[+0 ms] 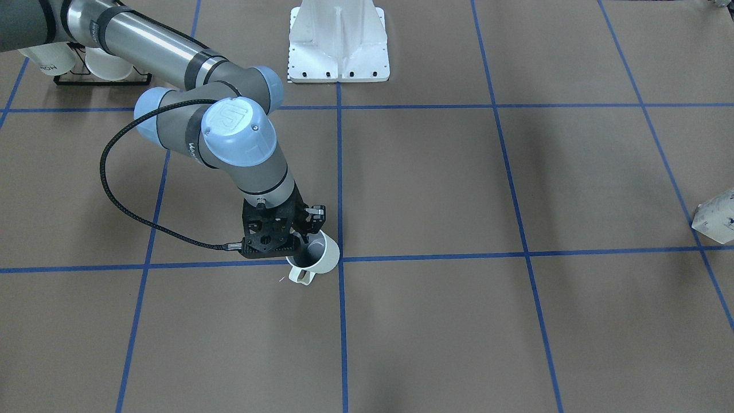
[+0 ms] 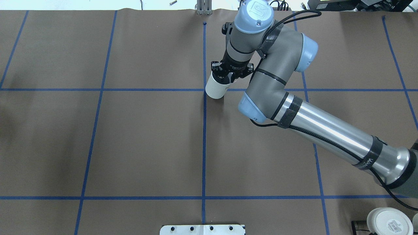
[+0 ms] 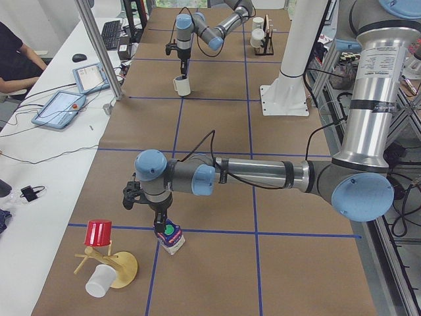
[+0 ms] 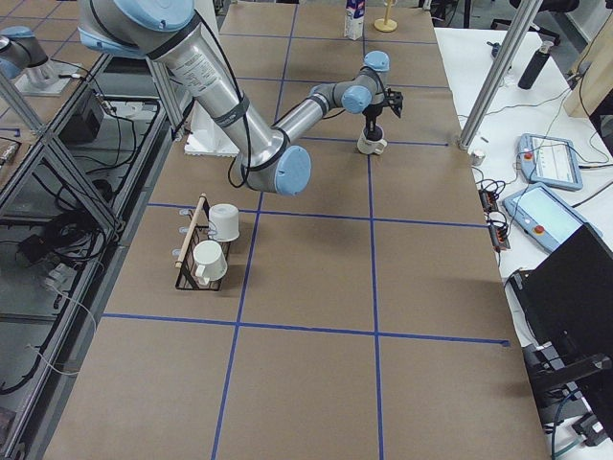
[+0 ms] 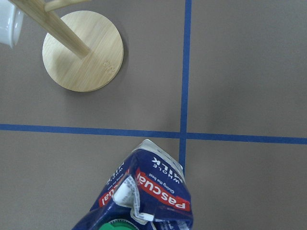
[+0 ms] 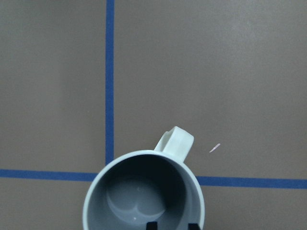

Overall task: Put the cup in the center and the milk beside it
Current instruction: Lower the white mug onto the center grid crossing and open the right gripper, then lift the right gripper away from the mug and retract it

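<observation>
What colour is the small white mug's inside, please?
Dark grey; white mug shows best in right wrist view.

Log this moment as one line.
right pincer: opening at cup rim, at tape crossing | left pincer: at milk, grip unclear | milk: not yet beside cup

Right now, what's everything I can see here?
Mug: one, white, grey inside, centre tape crossing.
Milk carton: one, blue and white, table's left end.
Mug tree: one, wooden, beside the carton.
Red cup: one, on tree.
White cup: one, on tree.
Rack: one, black, holding two white cups, robot's right.
Pedestal: one, white, robot's side.
Table: one, brown, blue tape grid.
Right hand: one, black, opening at mug's rim.
Left hand: one, black, over carton; grip unclear.
</observation>
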You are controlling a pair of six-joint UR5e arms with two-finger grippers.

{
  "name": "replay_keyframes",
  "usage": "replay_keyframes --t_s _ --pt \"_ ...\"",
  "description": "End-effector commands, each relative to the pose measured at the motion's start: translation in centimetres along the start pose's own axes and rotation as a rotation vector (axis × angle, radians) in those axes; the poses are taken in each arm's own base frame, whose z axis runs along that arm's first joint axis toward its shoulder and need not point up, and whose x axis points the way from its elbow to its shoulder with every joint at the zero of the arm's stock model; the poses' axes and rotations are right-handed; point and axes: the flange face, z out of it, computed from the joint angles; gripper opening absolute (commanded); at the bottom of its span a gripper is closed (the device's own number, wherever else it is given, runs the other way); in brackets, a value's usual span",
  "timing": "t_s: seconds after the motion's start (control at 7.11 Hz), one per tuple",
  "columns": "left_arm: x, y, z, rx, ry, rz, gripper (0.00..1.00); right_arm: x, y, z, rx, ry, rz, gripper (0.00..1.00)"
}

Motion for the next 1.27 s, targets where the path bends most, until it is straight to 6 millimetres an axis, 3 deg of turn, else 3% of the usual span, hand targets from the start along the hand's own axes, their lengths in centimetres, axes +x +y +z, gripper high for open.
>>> replay_keyframes --t_s 0.0,0.28,0.42,0.56,0.7,0.84,1.12 --pt "1.4 -1.1 -1.2 0.024 0.008 0.021 0.98 -0.5 -1.4 -4.3 0.038 -0.073 -0.008 0.99" --pt "0.8 -0.8 -0.6 0.010 0.002 0.002 0.98 2.7 -4.8 -9.8 0.015 -0.138 0.089 0.99" --pt "0.9 -0.6 -0.7 0.014 0.007 0.011 0.98 5.1 -6.2 -12.3 0.029 -0.150 0.117 0.99" --pt "0.9 -0.2 -0.2 0.003 0.008 0.007 0.98 9.1 -6.7 -14.2 0.036 -0.144 0.149 0.99" --pt "1.7 -0.8 -0.9 0.035 0.011 0.042 0.98 13.7 -6.2 -14.6 0.041 -0.132 0.175 0.99" --pt "1.0 -0.3 -0.3 0.037 0.013 0.038 0.98 16.8 -5.9 -14.3 0.046 -0.114 0.159 0.99" --pt "1.2 -0.3 -0.9 0.052 -0.006 0.071 0.97 22.0 -5.3 -14.3 0.032 -0.101 0.152 0.99"
